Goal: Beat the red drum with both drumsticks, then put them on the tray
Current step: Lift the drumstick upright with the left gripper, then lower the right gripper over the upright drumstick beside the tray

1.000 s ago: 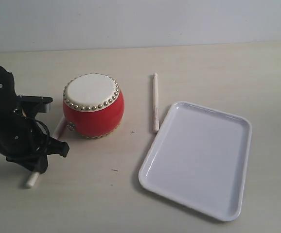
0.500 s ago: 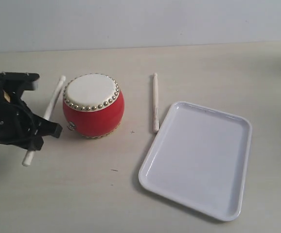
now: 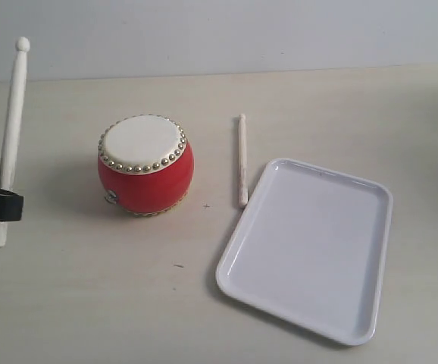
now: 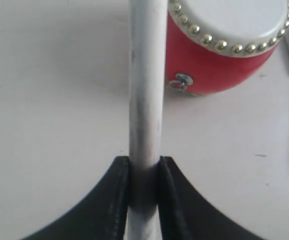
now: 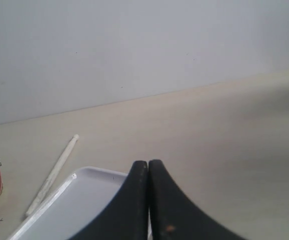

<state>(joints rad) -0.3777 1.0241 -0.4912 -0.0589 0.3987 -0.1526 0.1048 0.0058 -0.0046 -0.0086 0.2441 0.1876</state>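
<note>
While the left claw (image 4: pixel 144 167) clamps a slim wooden stick (image 3: pixel 10 129) near the glossy red drum (image 3: pixel 147 178), the right claw (image 5: pixel 148 167) is pinched together.

drum (image 3: pixel 145 164): on tabletop (image 3: pixel 128 303) | lying drumstick (image 3: pixel 242 159): right of drum, on tabletop | tray (image 3: pixel 310 250): right-front of drum, just beside that stick | upright drumstick (image 3: pixel 8 136): left of drum, apart

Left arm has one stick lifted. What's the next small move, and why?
Probably open the right gripper and bring it toward the loose drumstick, lying on the table between the red drum and the tray. The left gripper is shut on the held drumstick, near upright, but the right one is shut and empty, and the beat needs both sticks.
</note>
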